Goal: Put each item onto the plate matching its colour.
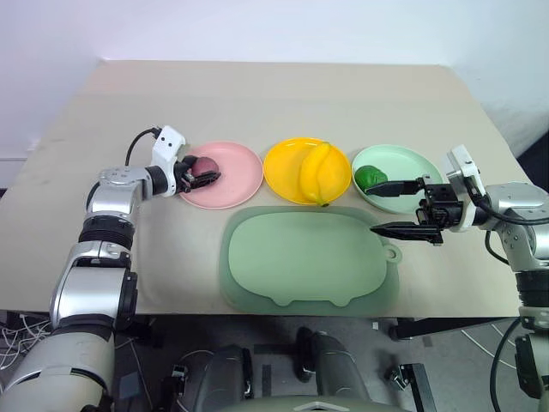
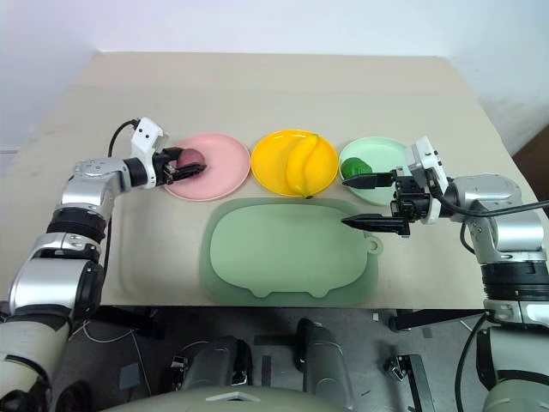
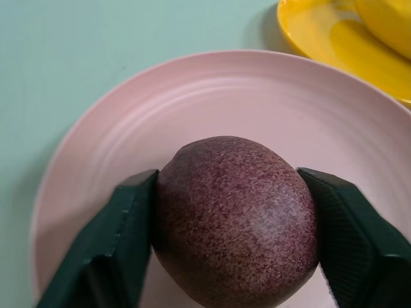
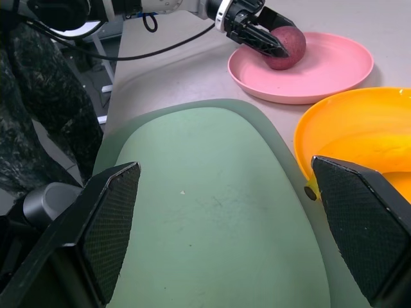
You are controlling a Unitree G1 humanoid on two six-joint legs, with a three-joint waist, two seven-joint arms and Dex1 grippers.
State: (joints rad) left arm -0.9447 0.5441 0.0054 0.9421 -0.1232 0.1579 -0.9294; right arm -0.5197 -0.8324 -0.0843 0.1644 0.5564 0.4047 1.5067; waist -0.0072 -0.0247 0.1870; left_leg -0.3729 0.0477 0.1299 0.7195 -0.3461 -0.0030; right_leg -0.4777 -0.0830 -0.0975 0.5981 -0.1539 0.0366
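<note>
No readable text, labels, brands, numbers or signs anywhere: none on plates, fruit, mat, table or arms.

Looks like a robotics lab or test room: plain beige table [image 1: 283,94] pushed against bare white wall [image 1: 257,26] at the top of the frame, loose cables [image 1: 21,326] on grey floor at lower left, black metal stand feet [image 1: 412,373] along the bottom edge.

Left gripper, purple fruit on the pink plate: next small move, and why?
Probably finish opening the left gripper and back it away. The reddish-purple fruit already sits on the pink plate, with the fingers close on both sides. Banana and green fruit already lie on their matching plates.
</note>
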